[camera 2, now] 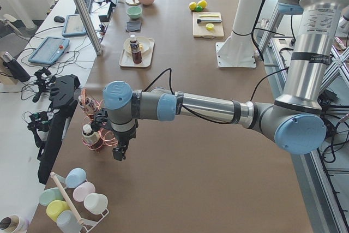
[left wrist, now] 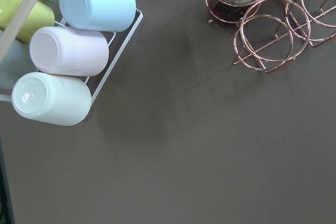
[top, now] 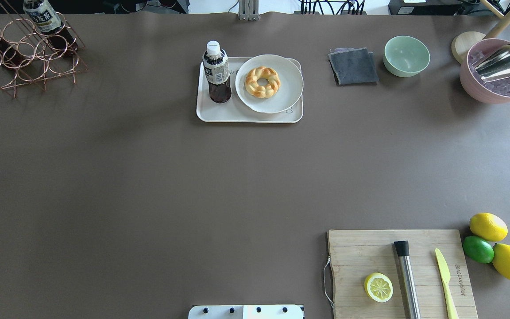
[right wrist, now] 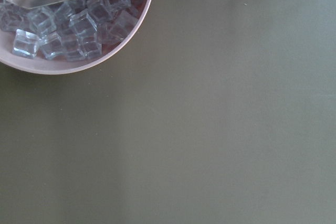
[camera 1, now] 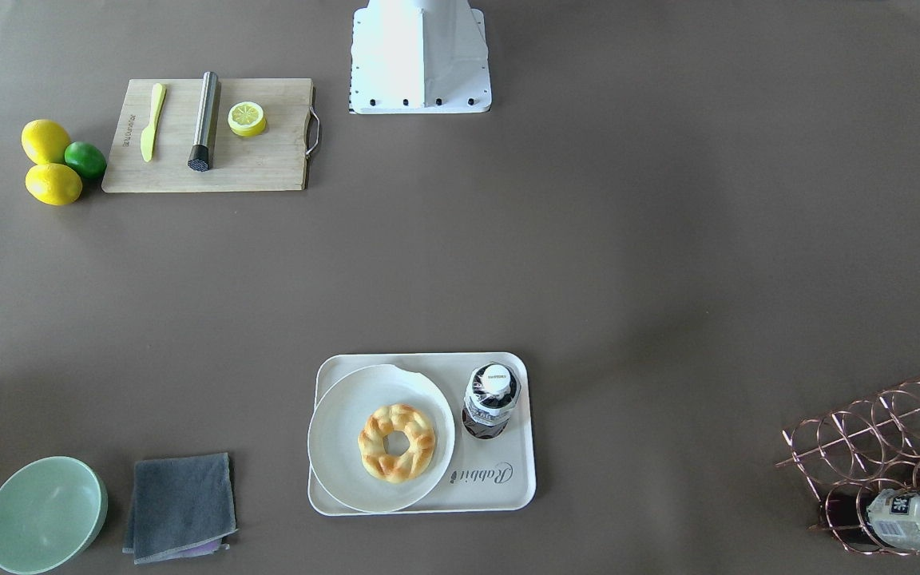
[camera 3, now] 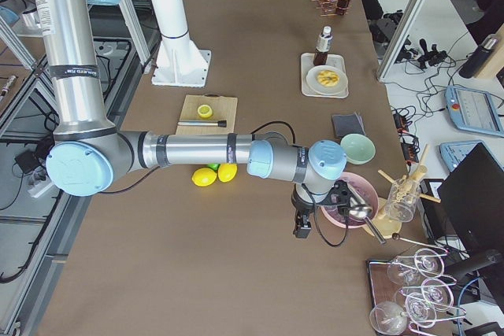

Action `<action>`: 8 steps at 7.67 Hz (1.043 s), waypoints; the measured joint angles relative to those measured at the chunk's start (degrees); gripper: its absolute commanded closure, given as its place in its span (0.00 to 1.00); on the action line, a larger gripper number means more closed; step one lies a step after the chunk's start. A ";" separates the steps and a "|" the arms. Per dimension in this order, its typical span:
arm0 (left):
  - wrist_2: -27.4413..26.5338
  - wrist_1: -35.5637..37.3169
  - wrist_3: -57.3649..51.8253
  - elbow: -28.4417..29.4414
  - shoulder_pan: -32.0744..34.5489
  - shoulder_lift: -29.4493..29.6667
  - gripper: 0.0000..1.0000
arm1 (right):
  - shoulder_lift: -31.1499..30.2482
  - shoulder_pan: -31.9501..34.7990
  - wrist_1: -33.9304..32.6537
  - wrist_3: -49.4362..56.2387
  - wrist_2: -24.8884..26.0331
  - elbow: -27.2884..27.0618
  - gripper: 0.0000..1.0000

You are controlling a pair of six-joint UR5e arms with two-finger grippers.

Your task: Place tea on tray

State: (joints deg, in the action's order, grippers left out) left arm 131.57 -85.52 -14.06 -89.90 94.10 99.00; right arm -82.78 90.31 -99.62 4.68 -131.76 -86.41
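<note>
so the small clear plastic tea bottle [top: 217, 73] (dark reddish-brown drink, white cap, white-and-blue label) is standing upright on the cream-white rectangular tray [top: 219, 114] with the grey "Rabbit" script. Seen from over the robot's shoulders, the tray sits on the far side of the brown surface [top: 148, 186], a bit left of the middle. The tea bottle has the left part of the tray. The round white plate [top: 283, 95] with a braided golden doughnut [top: 262, 82] on it fills the right part, its rim just beside the bottle

neither arm is anywhere near it. The left tool [camera 2: 121, 154] hangs pointing down over the surface at the left end, just beside the copper wire rack [top: 29, 62]. That rack has two more look-alike bottles [top: 44, 15] in it, and pastel cups [left wrist: 79, 51] lie on a white wire stand close by. The left tool only shows from the side, so I can't tell how far apart its fingers are, but it's got nothing

same story for the right tool [camera 3: 303, 230]: it hangs over the right end next to the pink bowl [top: 469, 84] of ice cubes [right wrist: 68, 30] with a metal scoop [top: 503, 60]. Can't tell its opening, but it's holding nothing

near right there's a wooden board [top: 357, 252] with a half lemon [top: 378, 287]
</note>
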 measured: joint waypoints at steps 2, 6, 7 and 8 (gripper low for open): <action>3.46 0.23 -0.05 -1.10 -1.10 -2.20 0.02 | -0.06 0.04 0.80 -1.60 0.01 0.78 0.00; 4.47 -0.23 -0.32 -3.34 -1.20 -7.39 0.02 | -0.04 -0.04 0.91 -1.87 -0.09 1.25 0.00; 4.42 -0.25 -0.34 -3.27 -1.20 -7.53 0.02 | -0.03 -0.04 0.91 -1.90 -0.17 1.22 0.00; 4.41 -0.26 -0.35 -3.23 -1.17 -7.56 0.02 | -0.05 -0.04 0.92 -1.90 -0.21 1.19 0.00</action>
State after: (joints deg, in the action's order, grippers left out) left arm 135.98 -85.78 -14.41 -93.13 92.93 91.44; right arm -82.83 90.27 -98.70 2.78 -131.98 -85.23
